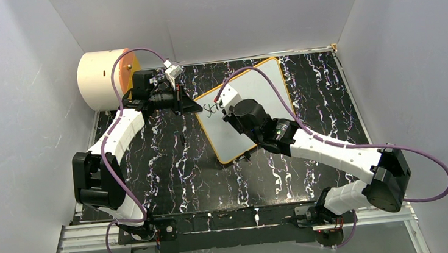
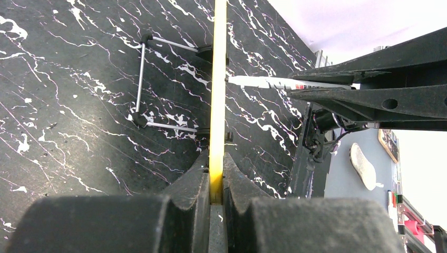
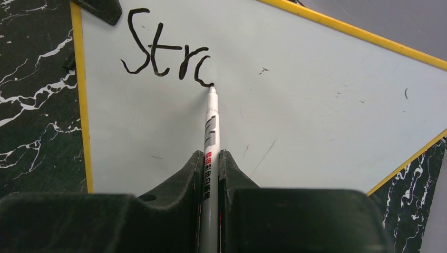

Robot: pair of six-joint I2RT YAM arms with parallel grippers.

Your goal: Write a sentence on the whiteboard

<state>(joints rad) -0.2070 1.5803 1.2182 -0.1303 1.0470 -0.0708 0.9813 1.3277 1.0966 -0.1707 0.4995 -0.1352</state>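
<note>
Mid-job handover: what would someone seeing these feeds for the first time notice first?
The black handwritten letters "Strc" on the whiteboard, with the white marker in the right gripper touching the end of the last letter. Next, the left gripper clamped on the board's yellow frame. In the far left corner stands a cream cylinder with an orange face.
</note>
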